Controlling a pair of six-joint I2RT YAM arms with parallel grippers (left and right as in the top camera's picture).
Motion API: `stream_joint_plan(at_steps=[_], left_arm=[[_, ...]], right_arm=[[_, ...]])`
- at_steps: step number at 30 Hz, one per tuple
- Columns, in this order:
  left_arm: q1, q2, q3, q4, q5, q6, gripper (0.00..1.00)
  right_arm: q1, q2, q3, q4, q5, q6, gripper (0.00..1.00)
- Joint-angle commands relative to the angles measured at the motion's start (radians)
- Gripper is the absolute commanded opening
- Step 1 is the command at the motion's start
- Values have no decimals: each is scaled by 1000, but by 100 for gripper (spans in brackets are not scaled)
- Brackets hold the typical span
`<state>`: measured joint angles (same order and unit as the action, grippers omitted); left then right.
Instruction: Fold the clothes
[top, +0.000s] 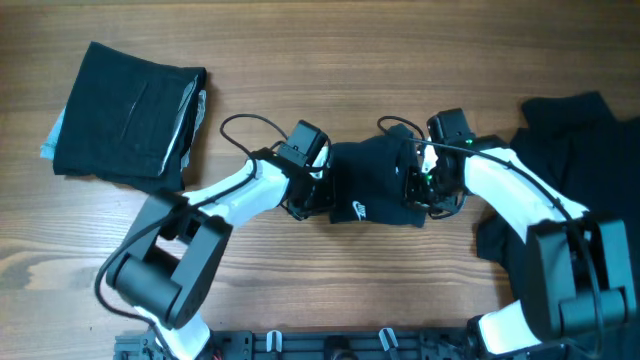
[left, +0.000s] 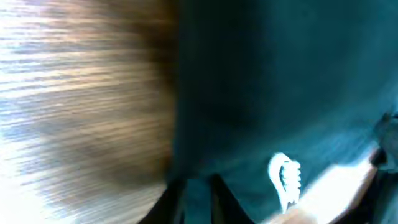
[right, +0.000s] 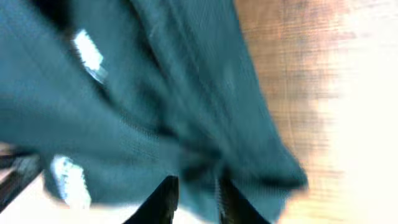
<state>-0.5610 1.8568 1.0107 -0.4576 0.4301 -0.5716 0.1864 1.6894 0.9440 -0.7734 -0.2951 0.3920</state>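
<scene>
A dark garment (top: 372, 182) with a small white logo lies bunched at the table's middle, held between both arms. My left gripper (top: 318, 190) is shut on the garment's left edge; in the left wrist view its fingers (left: 196, 199) pinch a strip of dark teal cloth (left: 280, 93) near the white logo (left: 285, 177). My right gripper (top: 420, 182) is part open on the garment's right edge; in the right wrist view its fingers (right: 198, 196) pinch a fold of the cloth (right: 155, 99). Both wrist views are blurred.
A folded dark stack (top: 130, 112) with a light edge lies at the back left. A pile of dark clothes (top: 570, 170) lies at the right edge, under the right arm. Bare wooden table (top: 330, 70) shows between them.
</scene>
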Motion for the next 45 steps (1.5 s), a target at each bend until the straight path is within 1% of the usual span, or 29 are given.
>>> stream_joint_plan(at_steps=[1, 3, 5, 6, 7, 8, 11, 12, 16, 18, 19, 20, 21, 22, 23, 24, 26, 29, 31, 33, 35, 38, 41, 42, 43, 45], left_arm=[[60, 30, 3, 38, -141, -50, 14], [114, 30, 8, 82, -134, -46, 14], [170, 30, 28, 111, -82, -17, 14], [193, 30, 44, 114, -52, 8, 14], [224, 30, 74, 108, -28, 58, 15], [252, 28, 108, 81, -22, 108, 22], [297, 26, 175, 7, 37, 197, 31], [303, 26, 189, -16, 54, 206, 34], [311, 26, 207, -84, 140, 206, 36], [304, 26, 207, -139, 287, 226, 37], [296, 26, 207, -163, 313, 226, 37], [285, 26, 207, -181, 314, 226, 35], [265, 26, 204, -196, 313, 230, 31], [248, 26, 199, -199, 313, 235, 25], [220, 27, 192, -201, 309, 244, 15], [188, 27, 182, -202, 297, 251, 12], [118, 32, 161, -200, 227, 236, 8], [61, 51, 124, -128, 157, 76, 6], [48, 78, 83, 1, 155, -102, 6], [50, 122, 68, 77, 152, -203, 6], [70, 177, 68, 100, 121, -251, 6], [139, 204, 69, 102, 70, -247, 4], [240, 193, 104, 127, 72, -190, 4], [269, 189, 127, 140, 104, -142, 4], [289, 187, 148, 143, 146, -106, 5], [321, 181, 201, 140, 278, -69, 6]], right_arm=[[0, -146, 95, -66, -30, -49, 27], [0, -211, 98, -50, -56, -51, 29], [0, -253, 98, -22, -75, -52, 31], [0, -263, 98, -5, -77, -52, 31], [0, -267, 98, 21, -77, -51, 31], [0, -265, 98, 37, -82, -50, 32], [0, -259, 97, 65, -92, -52, 34], [1, -255, 97, 70, -92, -52, 35], [4, -224, 95, 82, -92, -58, 35], [16, -177, 95, 108, -92, -106, 35], [21, -151, 95, 119, -88, -110, 34], [25, -124, 95, 133, -88, -124, 34], [26, -90, 95, 146, -79, -133, 34], [26, -58, 95, 155, -66, -125, 34], [24, -24, 95, 167, -66, -122, 32], [24, -2, 95, 173, -66, -122, 32], [24, 11, 96, 175, -65, -133, 31], [5, -29, 103, 170, -54, -169, 32], [-26, -87, 106, 161, -54, -168, 32], [-39, -140, 106, 151, -55, -168, 33], [-39, -178, 106, 136, -64, -168, 33], [-39, -190, 106, 130, -81, -169, 35], [-35, -173, 98, 180, -80, -184, 38], [-34, -162, 93, 218, -83, -203, 46], [-32, -151, 92, 245, -92, -232, 50], [-30, -116, 92, 302, -143, -250, 52]])
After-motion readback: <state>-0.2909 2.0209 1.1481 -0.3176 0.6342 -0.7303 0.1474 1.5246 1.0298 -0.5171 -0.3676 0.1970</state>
